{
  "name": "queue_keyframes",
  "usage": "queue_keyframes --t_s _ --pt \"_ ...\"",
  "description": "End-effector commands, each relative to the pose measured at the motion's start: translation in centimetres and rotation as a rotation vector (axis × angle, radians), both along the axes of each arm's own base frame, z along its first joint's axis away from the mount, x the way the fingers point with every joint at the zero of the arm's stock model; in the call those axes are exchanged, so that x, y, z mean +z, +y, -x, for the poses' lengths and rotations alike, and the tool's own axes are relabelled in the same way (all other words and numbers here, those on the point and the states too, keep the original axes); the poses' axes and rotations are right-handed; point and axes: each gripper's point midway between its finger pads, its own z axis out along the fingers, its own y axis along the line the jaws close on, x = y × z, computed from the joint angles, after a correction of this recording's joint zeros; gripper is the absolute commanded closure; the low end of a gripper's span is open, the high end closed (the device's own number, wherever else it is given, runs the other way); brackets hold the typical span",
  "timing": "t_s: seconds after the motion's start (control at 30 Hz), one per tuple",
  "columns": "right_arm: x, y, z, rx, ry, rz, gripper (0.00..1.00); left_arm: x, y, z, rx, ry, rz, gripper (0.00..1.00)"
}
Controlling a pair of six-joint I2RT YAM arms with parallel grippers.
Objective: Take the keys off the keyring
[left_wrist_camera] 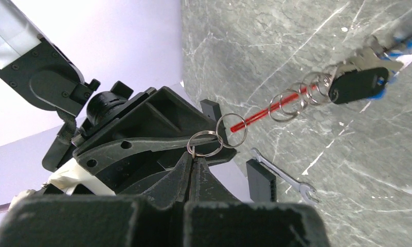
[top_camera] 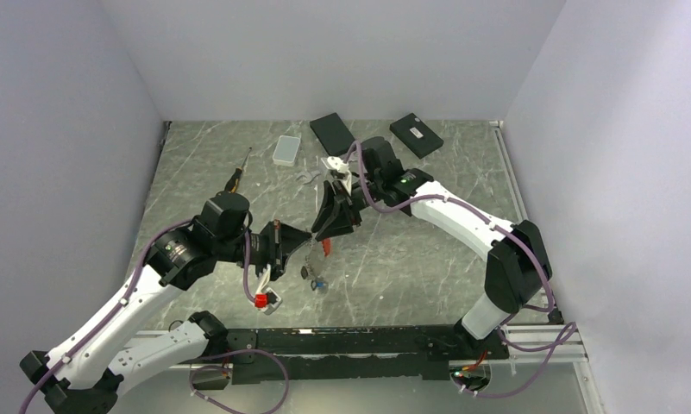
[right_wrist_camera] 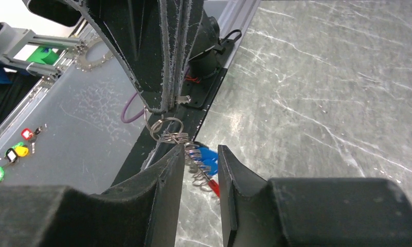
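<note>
My left gripper (top_camera: 300, 243) is shut on a thin grey metal ring (left_wrist_camera: 204, 143) at the end of a chain of linked rings (left_wrist_camera: 296, 98). The chain runs to the red keyring (left_wrist_camera: 250, 121) and the blue-headed keys (left_wrist_camera: 386, 69), which hang above the table beside a black tag (left_wrist_camera: 358, 85). My right gripper (top_camera: 329, 228) faces the left one with its jaws apart. The ring chain (right_wrist_camera: 193, 157) passes between its fingers (right_wrist_camera: 165, 175), with the blue keys (right_wrist_camera: 209, 158) and the red keyring (right_wrist_camera: 214, 188) just beyond. In the top view the keys (top_camera: 313, 278) dangle below both grippers.
A silver wrench (top_camera: 309, 177), a screwdriver (top_camera: 237, 175), a clear plastic box (top_camera: 285, 150) and two black boxes (top_camera: 333, 131) (top_camera: 417, 134) lie at the back of the marble table (top_camera: 411, 259). The wrench also shows in the left wrist view (left_wrist_camera: 283, 175). A red knob (top_camera: 260, 299) sits on my left wrist.
</note>
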Motion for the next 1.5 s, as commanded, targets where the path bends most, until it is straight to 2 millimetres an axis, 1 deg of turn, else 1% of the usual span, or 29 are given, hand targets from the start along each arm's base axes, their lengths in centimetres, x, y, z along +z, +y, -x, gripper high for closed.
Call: queue_keyframes --t_s 0.0,0.2,0.47,0.6,0.73,0.97,1.1,1.13,1.23,1.27,1.47 --pt "0.5 0.8 1.4 0.077 -0.022 -0.055 0.67 3.4 -1.7 1.5 -0.220 -0.301 0.078 1.00" --pt "0.5 1.1 2.1 0.101 -0.001 -0.057 0.67 3.4 -1.7 1.7 -0.236 -0.319 0.077 1.00" --pt "0.6 0.8 3.6 0.153 0.011 -0.061 0.63 3.4 -1.6 1.5 -0.224 -0.319 0.072 1.00" --pt "0.7 0.6 4.2 0.170 0.015 -0.060 0.64 3.4 -1.6 1.3 -0.217 -0.317 0.070 1.00" --pt "0.8 0.5 4.4 0.179 0.017 -0.062 0.68 3.5 -1.8 1.1 -0.215 -0.319 0.073 1.00" --pt "0.8 0.5 4.6 0.188 0.029 -0.063 0.83 3.4 -1.7 1.0 -0.204 -0.313 0.064 1.00" --pt "1.2 0.3 4.8 0.203 0.035 -0.073 0.88 3.3 -1.6 0.9 -0.199 -0.313 0.060 1.00" --pt "1.3 0.3 4.9 0.206 0.036 -0.074 0.88 3.3 -1.6 0.9 -0.198 -0.314 0.059 1.00" --pt "1.4 0.2 5.1 0.218 0.036 -0.080 0.79 3.3 -1.5 0.9 -0.197 -0.317 0.059 1.00" --pt "1.5 0.2 5.2 0.222 0.039 -0.081 0.78 3.2 -1.5 0.9 -0.197 -0.318 0.058 1.00" --pt "1.5 0.3 5.9 0.244 0.044 -0.082 0.76 3.2 -1.6 0.6 -0.192 -0.324 0.060 1.00"
